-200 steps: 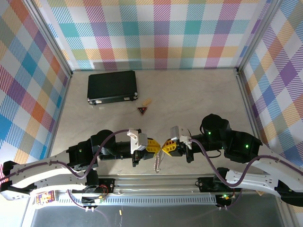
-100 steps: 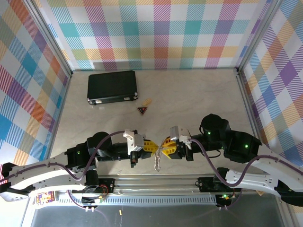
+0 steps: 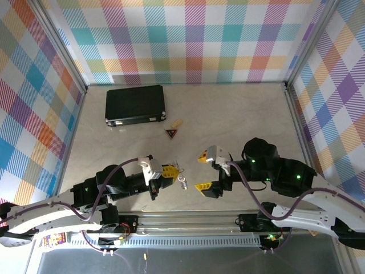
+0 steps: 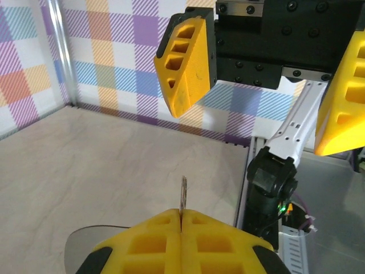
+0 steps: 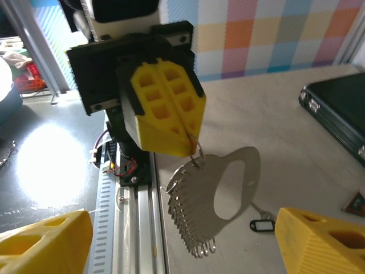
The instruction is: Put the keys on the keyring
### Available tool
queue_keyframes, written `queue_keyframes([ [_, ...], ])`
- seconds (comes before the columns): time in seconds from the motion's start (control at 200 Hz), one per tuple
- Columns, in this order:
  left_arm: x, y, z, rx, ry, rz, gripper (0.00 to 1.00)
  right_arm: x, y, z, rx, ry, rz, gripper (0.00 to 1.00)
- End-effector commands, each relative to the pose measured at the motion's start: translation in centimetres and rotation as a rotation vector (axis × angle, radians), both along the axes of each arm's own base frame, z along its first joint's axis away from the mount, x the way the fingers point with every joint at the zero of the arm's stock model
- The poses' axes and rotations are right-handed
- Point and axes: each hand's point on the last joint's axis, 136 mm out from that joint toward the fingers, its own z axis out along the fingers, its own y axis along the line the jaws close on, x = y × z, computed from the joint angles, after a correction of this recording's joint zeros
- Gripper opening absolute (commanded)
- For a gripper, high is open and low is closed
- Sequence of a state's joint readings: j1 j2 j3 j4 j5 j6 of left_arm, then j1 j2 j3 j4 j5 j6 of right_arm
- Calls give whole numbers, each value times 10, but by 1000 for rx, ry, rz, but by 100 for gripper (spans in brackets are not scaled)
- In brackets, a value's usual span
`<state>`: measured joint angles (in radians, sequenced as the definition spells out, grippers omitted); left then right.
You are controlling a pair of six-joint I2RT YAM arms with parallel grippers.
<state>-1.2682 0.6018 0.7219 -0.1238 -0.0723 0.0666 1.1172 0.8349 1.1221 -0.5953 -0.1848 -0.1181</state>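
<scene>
My left gripper (image 3: 171, 171) is shut on the keyring (image 5: 197, 151), a thin metal ring pinched at its fingertips (image 5: 171, 114). In the left wrist view the keyring (image 4: 183, 197) stands edge-on above the closed yellow pads (image 4: 181, 225). The keys (image 5: 208, 197), a silver-grey toothed bunch with an oval hole, hang from that ring. The bunch (image 3: 182, 182) dangles between the two grippers. A small dark oval tag (image 5: 263, 225) shows just beyond it. My right gripper (image 3: 203, 172) is open, its fingers (image 4: 185, 63) spread wide and touching nothing.
A black case (image 3: 135, 104) lies at the back left. A dark-red triangular trinket (image 3: 171, 133) with a tan piece (image 3: 177, 123) sits in front of it. The aluminium rail (image 5: 137, 200) runs along the table's near edge.
My right gripper has opened and let go of the keys. My left gripper has drawn back to the left, carrying the keyring with the bunch hanging from it.
</scene>
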Motion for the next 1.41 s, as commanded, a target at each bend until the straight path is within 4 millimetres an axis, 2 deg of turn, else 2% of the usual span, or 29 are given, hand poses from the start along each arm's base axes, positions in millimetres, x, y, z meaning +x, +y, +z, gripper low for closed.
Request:
queue_keyframes([
  [0.0, 7, 13, -2, -7, 21, 66, 0, 21, 2, -7, -11, 72, -97, 86],
  [0.15, 8, 24, -10, 7, 26, 92, 0, 56, -1, -26, -20, 243, -200, 90],
  [0.3, 11, 33, -17, 28, 42, 123, 0, 79, -2, -46, -35, 335, -263, 92],
  [0.355, 12, 36, -18, 29, 54, 135, 0, 89, -2, -56, -50, 364, -293, 93],
  [0.375, 12, 38, -26, 59, 65, 143, 0, 92, -2, -61, -58, 376, -304, 93],
  [0.47, 16, 46, -34, 97, 91, 184, 0, 107, -1, -82, -102, 431, -343, 93],
  [0.745, 19, 65, -43, 94, 129, 244, 0, 146, 27, -144, -209, 543, -363, 92],
  [1.025, 15, 72, -48, 79, 125, 231, 0, 166, 67, -190, -268, 636, -261, 86],
  [1.4, 10, 79, -51, 46, 121, 212, 0, 176, 95, -249, -425, 669, -180, 75],
])
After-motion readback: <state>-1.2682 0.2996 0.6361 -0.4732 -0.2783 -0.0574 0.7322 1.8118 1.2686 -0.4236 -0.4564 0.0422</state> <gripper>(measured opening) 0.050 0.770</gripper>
